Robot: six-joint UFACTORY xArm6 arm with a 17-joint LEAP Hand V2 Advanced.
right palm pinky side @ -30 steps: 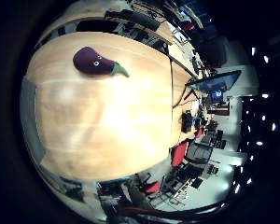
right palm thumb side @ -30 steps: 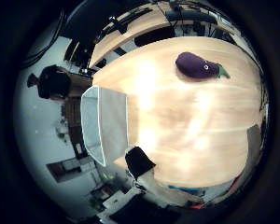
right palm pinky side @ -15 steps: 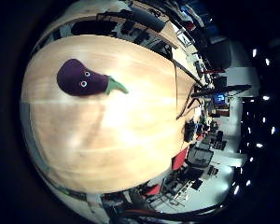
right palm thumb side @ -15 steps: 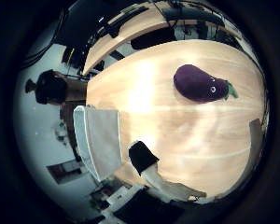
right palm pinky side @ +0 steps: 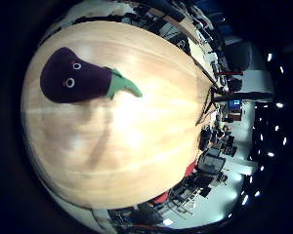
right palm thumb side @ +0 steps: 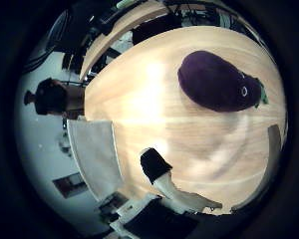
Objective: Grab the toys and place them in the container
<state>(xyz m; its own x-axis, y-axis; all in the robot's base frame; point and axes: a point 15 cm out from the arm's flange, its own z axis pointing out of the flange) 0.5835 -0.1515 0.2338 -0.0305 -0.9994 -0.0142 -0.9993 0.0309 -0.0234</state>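
Note:
A purple eggplant toy (right palm pinky side: 71, 76) with googly eyes and a green stem lies on the wooden table (right palm pinky side: 137, 136). In the right thumb side palm view the same toy (right palm thumb side: 217, 80) fills a fair part of the picture, so it is close below the palm. A clear plastic container (right palm thumb side: 93, 159) stands at the table's edge, away from the toy. One black-tipped finger of my hand (right palm thumb side: 164, 179) reaches in over the table and looks relaxed, touching nothing.
Beyond the table's edge are office desks, chairs and a lit monitor (right palm pinky side: 228, 100). A person in a dark top stands near the container.
Both views have closed in on the eggplant toy, which now looks much larger; my hand has come down toward it. The toy itself has not moved on the table.

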